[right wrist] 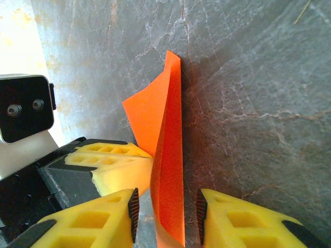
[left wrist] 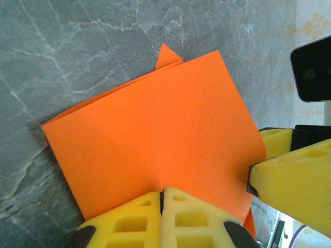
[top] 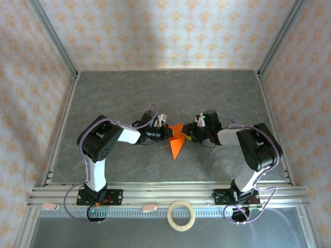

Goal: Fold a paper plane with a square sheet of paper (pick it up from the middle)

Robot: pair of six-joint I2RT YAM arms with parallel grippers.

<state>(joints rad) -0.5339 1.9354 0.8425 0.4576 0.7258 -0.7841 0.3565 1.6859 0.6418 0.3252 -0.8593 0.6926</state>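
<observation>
robot lab cell, aluminium frame (top: 165,192), patterned walls (top: 165,31)

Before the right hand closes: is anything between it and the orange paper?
Nothing visible. The paper plane stands on edge inside the open right hand, small gaps both sides; the shut left hand grips the paper.

Paper plane (left wrist: 155,134) near edge hidden behind left end effector (left wrist: 162,199).

Walls: you face cream wallpaper with an orange floral motif (top: 103,31) across the top and down both sides.
Table: grey marbled surface (top: 129,98) in the centre.
Frame: aluminium posts (top: 53,36) rise at upper left and upper right.
Rail: slotted aluminium rail (top: 165,195) along the lower edge.
Light: soft, with a paler patch on the wall at top centre.
</observation>
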